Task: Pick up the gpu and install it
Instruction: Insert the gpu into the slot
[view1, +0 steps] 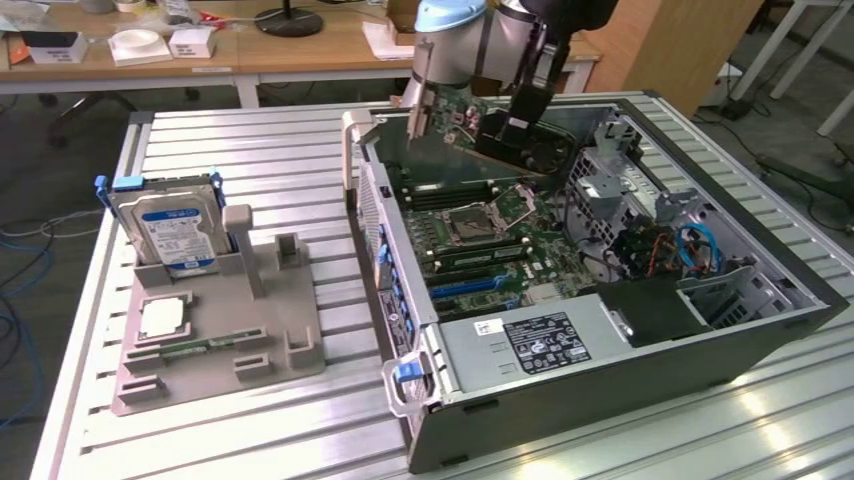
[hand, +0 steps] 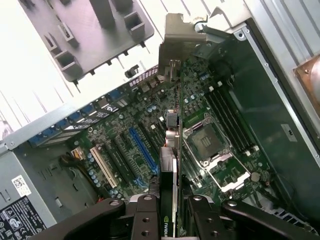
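GPU (hand: 170, 150) is clamped edge-on in my end effector (hand: 170, 212), held above the motherboard (hand: 220, 150) inside the open case (view1: 694, 330), its long axis running from the jaws out to its bracket (hand: 180, 35), with the blue slot (hand: 141, 150) just to one side below and turned at an angle to the card.

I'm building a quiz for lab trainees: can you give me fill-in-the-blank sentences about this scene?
1. The gripper is clamped on the ____, held over the open computer case.
2. The hard drive stands ____ in the gray fixture.
3. The gray fixture sits on the exterior view's ____ of the computer case.
Missing words: gpu; upright; left.
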